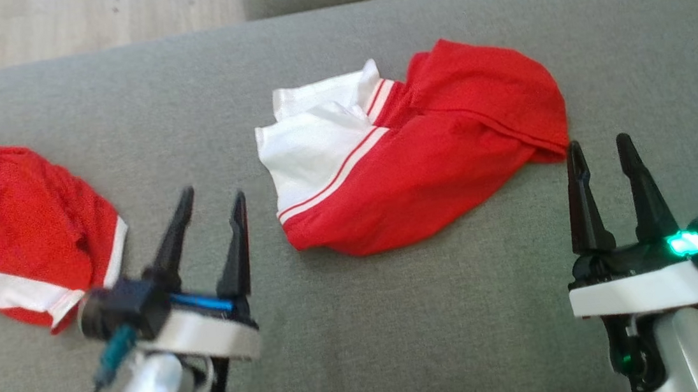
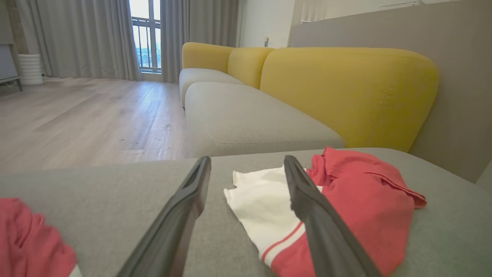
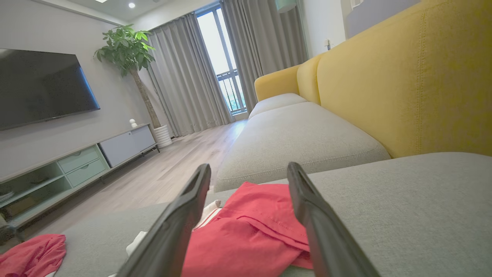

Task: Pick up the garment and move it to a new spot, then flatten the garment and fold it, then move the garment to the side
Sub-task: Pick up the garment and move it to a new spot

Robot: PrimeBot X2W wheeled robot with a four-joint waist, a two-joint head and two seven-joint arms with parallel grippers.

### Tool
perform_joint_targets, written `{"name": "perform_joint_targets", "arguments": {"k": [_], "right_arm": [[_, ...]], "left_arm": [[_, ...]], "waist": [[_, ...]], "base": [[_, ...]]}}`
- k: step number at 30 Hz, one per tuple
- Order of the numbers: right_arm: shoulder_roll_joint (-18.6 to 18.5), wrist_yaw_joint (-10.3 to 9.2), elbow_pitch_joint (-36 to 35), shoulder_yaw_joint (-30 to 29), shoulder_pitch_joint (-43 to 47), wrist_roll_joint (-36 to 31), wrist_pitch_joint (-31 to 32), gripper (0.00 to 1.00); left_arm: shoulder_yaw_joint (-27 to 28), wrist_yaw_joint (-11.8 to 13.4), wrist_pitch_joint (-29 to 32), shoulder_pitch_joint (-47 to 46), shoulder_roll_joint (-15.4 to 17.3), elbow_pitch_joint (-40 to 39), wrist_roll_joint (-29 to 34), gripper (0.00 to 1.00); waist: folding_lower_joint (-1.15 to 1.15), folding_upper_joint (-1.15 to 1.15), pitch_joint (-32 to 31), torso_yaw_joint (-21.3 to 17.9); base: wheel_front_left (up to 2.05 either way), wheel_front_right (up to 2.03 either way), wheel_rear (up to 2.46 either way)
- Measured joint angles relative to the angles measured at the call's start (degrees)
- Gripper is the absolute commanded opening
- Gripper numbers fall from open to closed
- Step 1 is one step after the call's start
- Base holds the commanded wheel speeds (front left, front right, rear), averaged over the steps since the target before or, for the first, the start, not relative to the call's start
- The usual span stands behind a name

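Observation:
A red garment with a white striped part lies crumpled at the middle of the grey cushion. It also shows beyond my left fingers and between my right fingers. A second red and white garment lies bunched at the cushion's left edge. My left gripper hovers open between the two garments, with nothing between its fingers. My right gripper is open and empty just off the middle garment's right corner.
A yellow sofa backrest rises behind the cushion, with another grey seat beyond. Wooden floor lies past the cushion's far edge. A TV cabinet and a potted plant stand across the room.

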Motion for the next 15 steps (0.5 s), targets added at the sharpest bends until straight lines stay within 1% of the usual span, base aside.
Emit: {"name": "perform_joint_targets", "arguments": {"k": [1,2,3,4,5,6,9,15], "right_arm": [[0.0,0.00,0.0,0.0,0.3,0.0,0.0,1.00],[0.0,0.00,0.0,0.0,0.3,0.0,0.0,1.00],[0.0,0.00,0.2,0.1,0.8,0.0,0.0,1.00],[0.0,0.00,0.3,0.1,0.8,0.0,0.0,1.00],[0.0,0.00,0.3,0.1,0.8,0.0,0.0,1.00],[0.0,0.00,0.3,0.2,0.8,0.0,0.0,1.00],[0.0,0.00,0.4,0.3,0.8,0.0,0.0,1.00],[0.0,0.00,0.5,0.5,0.8,0.0,0.0,1.00]], "left_arm": [[0.9,0.3,0.0,1.8,-0.8,-0.4,0.5,1.00],[0.9,0.3,0.0,1.8,-0.8,-0.4,0.5,1.00],[3.0,0.4,0.0,4.7,-2.9,-1.3,1.2,1.00],[3.7,0.3,0.0,5.7,-3.8,-1.6,1.8,1.00],[3.7,0.3,0.0,5.7,-3.8,-1.6,1.8,1.00],[5.0,-0.3,0.0,6.7,-5.2,-1.8,3.4,1.00],[6.8,-1.7,0.0,6.8,-6.8,-1.8,5.4,1.00],[9.7,-4.2,0.0,6.8,-8.2,-1.3,8.0,1.00]], "waist": [[0.00,0.00,-0.5,0.3],[0.00,0.00,-0.5,0.3],[0.00,0.00,-1.2,0.6],[0.00,0.00,-1.4,0.6],[0.00,0.00,-1.4,0.6],[0.00,0.00,-1.7,0.7],[0.00,0.00,-1.9,0.8],[0.01,0.00,-1.5,0.5]], "base": [[0.00,0.00,0.00],[0.00,0.00,0.00],[0.00,0.00,0.00],[0.00,0.00,0.00],[0.00,0.00,0.00],[0.00,0.00,0.00],[0.00,0.00,0.00],[0.00,0.00,0.00]]}}
